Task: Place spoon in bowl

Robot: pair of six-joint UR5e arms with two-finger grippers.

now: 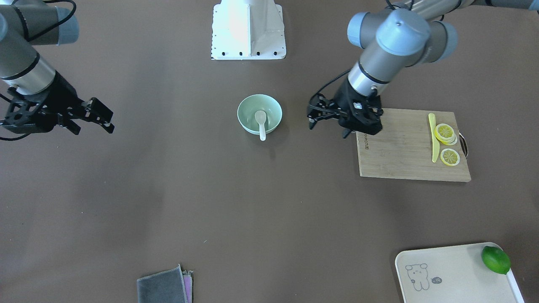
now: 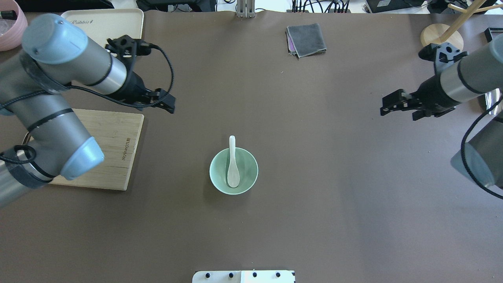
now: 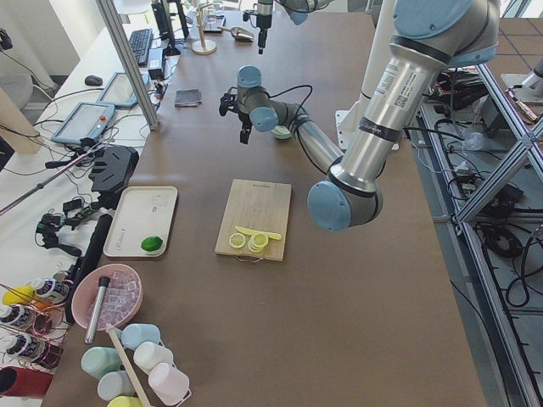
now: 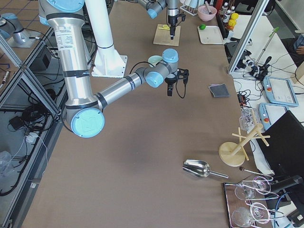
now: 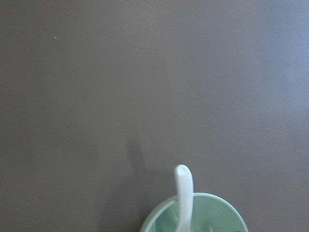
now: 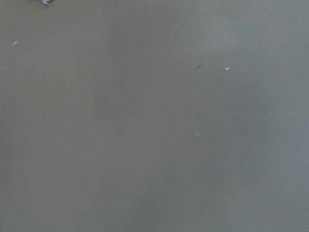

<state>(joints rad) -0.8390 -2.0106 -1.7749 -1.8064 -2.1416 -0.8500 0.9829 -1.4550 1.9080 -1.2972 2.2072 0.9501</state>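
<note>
At L gripper [image 1: 310, 116]: fingers fully apart, nothing held. Hanging above table [image 1: 269, 219], just off the cutting board [image 1: 404, 155] corner. At R gripper [image 1: 110, 122]: likewise apart, empty, well off on the other side.

From L fingers to spoon [image 2: 232, 161]: across toward table centre and back toward robot base [image 1: 248, 29]. Clearly nearer than from R.

Spoon already in bowl [image 2: 217, 177]: scoop down on the bottom, handle leaning on the rim farthest from robot base and poking out past it. Long axis straight fore-aft, handle end pointing away.

Looks done, imo. No regrasp needed, only a retreat w/o clipping the handle.

In L wrist view only handle tip + far rim, rest cut off at bottom edge; no fingers visible. In R wrist view table surface only.
</note>
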